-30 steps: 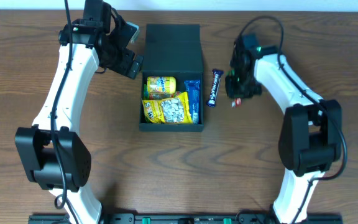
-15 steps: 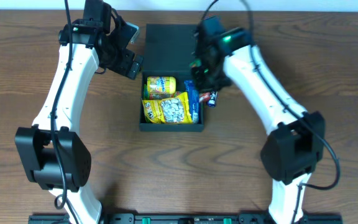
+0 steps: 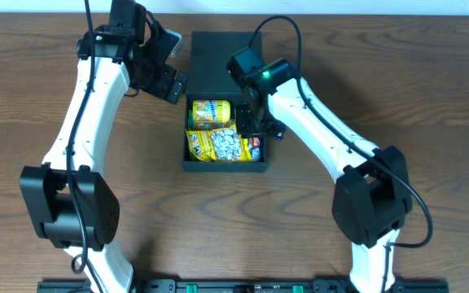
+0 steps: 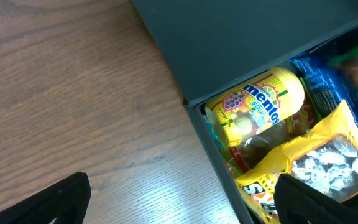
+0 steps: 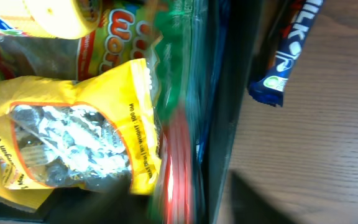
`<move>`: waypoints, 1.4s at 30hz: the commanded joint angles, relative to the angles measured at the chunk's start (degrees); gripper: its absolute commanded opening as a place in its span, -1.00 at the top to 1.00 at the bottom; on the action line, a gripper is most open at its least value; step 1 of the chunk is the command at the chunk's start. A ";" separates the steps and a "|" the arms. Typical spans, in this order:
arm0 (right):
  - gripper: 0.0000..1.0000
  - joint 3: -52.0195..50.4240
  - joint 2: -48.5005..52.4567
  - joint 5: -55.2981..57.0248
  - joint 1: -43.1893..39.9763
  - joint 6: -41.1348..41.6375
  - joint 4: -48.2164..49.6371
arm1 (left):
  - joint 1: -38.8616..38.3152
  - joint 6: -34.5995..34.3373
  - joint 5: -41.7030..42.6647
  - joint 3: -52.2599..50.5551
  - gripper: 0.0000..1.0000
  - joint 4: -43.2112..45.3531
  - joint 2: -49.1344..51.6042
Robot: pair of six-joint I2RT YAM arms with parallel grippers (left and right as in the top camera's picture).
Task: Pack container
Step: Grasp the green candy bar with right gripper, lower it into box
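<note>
The container [image 3: 225, 167] is a dark teal-green box with its flap lid [image 3: 226, 61] open at the back. Inside lie a yellow Mentos jar [image 3: 210, 111], a yellow silver-windowed packet [image 3: 216, 145] and a blue packet, mostly hidden. My right gripper [image 3: 259, 129] hangs over the box's right side. Its fingers look apart in the right wrist view [image 5: 191, 208], with a blurred red-and-green packet [image 5: 178, 155] between them, against the box's right wall. My left gripper [image 3: 169, 81] is open and empty by the box's back left corner, also in the left wrist view [image 4: 185, 205].
A dark blue chocolate bar [image 5: 288, 46] lies on the wooden table just right of the box, half hidden under my right arm in the overhead view [image 3: 279, 134]. Bare wood surrounds the box.
My right arm swung left from the table right of the box to above the box's right side, bringing the small red packet with it. The left arm has not moved.
</note>
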 commanded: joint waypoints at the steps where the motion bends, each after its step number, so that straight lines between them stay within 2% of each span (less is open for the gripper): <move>1: -0.37 -0.09 0.04 2.45 0.46 1.33 0.15 | 0.13 -0.63 -0.17 0.52 -0.90 -0.11 -1.25; 5: -0.35 4.07 -0.15 2.71 -1.53 1.01 -0.76 | 0.13 -0.63 -0.20 0.52 -0.90 0.02 -1.25; 9: -0.24 7.02 -0.24 9.68 -7.61 4.28 1.51 | 0.13 -0.63 -0.20 0.52 -0.90 0.00 -1.25; 12: -0.07 5.97 0.63 7.41 -12.22 5.33 3.98 | 0.13 -0.63 -0.20 0.52 -0.90 0.00 -1.25; 15: 0.00 4.66 2.51 2.89 -14.53 5.31 5.81 | 0.13 -0.63 -0.20 0.52 -0.90 0.09 -1.25; 23: 0.12 4.22 9.07 0.17 -12.31 5.95 6.16 | 0.13 -0.66 -0.17 0.52 -0.90 0.28 -1.25; 42: 0.17 4.22 16.28 0.22 -9.88 5.46 5.60 | 0.13 -0.66 -0.17 0.52 -0.90 0.28 -1.25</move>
